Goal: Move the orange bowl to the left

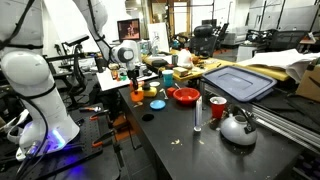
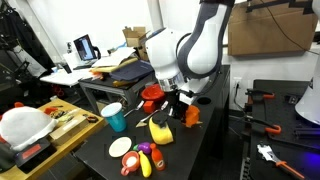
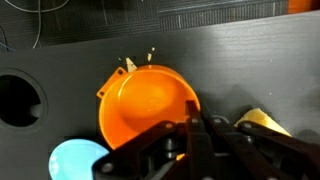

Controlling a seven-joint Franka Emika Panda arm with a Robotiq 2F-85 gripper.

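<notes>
The orange bowl is small, round and bright orange, and fills the middle of the wrist view above the black table. My gripper is shut on the bowl's rim at its right side. In the exterior views the bowl hangs at the gripper near the table's edge. I cannot tell whether it touches the table.
A larger red bowl, a yellow object, a teal cup, a plate and some toy foods are nearby. A red cup, a kettle and a blue lid stand further along.
</notes>
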